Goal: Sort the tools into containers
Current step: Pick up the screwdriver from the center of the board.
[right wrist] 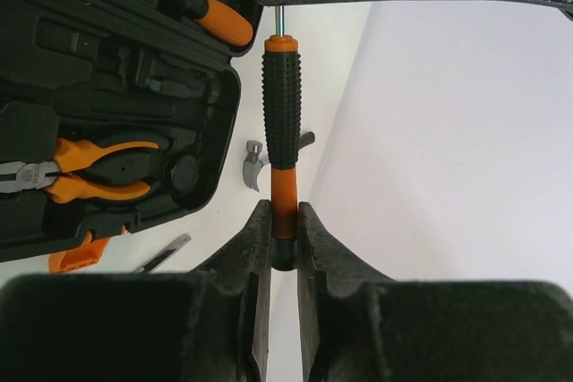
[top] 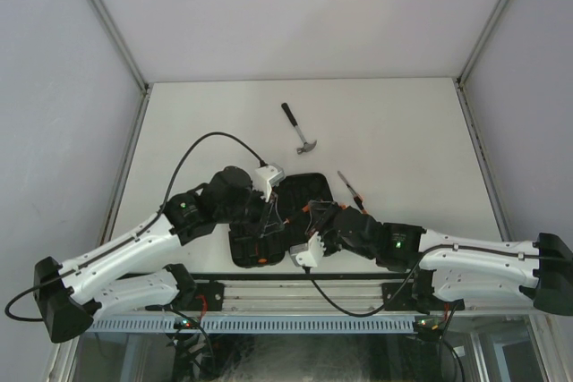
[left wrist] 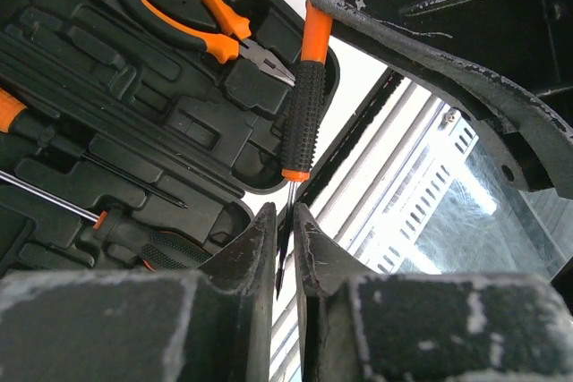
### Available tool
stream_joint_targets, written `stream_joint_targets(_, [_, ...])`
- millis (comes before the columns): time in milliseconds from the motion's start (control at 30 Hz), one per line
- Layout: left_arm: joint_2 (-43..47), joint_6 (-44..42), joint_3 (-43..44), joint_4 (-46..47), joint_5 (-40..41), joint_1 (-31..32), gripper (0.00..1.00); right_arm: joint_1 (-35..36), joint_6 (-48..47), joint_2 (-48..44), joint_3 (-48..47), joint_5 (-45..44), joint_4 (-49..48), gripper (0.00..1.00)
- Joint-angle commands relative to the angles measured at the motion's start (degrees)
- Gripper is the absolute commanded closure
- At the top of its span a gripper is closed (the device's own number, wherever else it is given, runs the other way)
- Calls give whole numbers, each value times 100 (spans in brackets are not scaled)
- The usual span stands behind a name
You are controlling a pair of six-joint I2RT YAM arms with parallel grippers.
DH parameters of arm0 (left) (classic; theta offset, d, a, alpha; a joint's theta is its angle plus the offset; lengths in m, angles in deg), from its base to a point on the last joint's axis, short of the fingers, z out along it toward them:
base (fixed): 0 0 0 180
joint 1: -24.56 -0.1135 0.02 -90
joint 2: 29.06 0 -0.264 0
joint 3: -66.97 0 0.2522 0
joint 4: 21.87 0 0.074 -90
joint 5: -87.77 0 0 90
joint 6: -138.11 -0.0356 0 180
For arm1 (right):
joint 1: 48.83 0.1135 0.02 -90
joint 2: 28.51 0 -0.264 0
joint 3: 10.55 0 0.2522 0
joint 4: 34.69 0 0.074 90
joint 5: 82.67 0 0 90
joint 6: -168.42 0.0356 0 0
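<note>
A black-and-orange screwdriver hangs in the air between my two grippers, above the open black tool case. My right gripper is shut on the orange end of its handle. My left gripper straddles the thin steel shaft below the ribbed handle; its jaws stand very narrow, with a sliver of light on each side of the shaft. Orange-handled pliers lie in a moulded slot of the case. The claw hammer lies on the table behind the case.
A loose utility knife lies on the table right of the case. Other screwdrivers sit in case slots. Both arms cross over the case's near half, close to the table's front rail.
</note>
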Motion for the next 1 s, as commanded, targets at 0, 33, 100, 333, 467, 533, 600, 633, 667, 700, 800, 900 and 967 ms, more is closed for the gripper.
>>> stream_joint_targets(0, [0,-147,125,138,-123,35,86,78,-36,-109,-251,-75,-241,100])
stream_joint_targets(33, [-6,-153,131,135,-124,35,88,79,-30,-108,-249,-68,-243,100])
stream_joint_targets(100, [-16,-162,136,128,-124,35,94,83,-8,-108,-247,-66,-243,100])
stream_joint_targets(333, [40,-125,173,95,9,37,100,103,227,-259,-244,54,-208,83])
stream_joint_targets(467, [121,-110,230,97,125,35,100,114,573,-526,-239,197,-196,63])
stream_joint_targets(533, [167,-106,231,92,198,35,100,114,781,-667,-240,316,-155,57])
stream_joint_targets(600, [207,-98,223,103,268,35,100,114,1016,-818,-194,386,-175,53])
stream_joint_targets(633, [240,-96,214,116,275,36,100,114,1176,-900,-135,406,-268,53])
stream_joint_targets(667, [274,-86,199,146,287,35,100,114,1395,-996,-71,408,-440,53])
stream_joint_targets(700, [320,-67,186,174,320,36,100,114,1660,-1082,16,376,-679,52])
stream_joint_targets(800, [474,-2,141,267,470,35,100,105,2876,-1305,211,155,-1394,49])
stream_joint_targets(900, [600,81,98,344,634,42,100,81,4353,-1364,228,-63,-1596,48])
stream_joint_targets(967, [679,138,61,396,757,36,100,74,5164,-1338,231,-109,-1687,48])
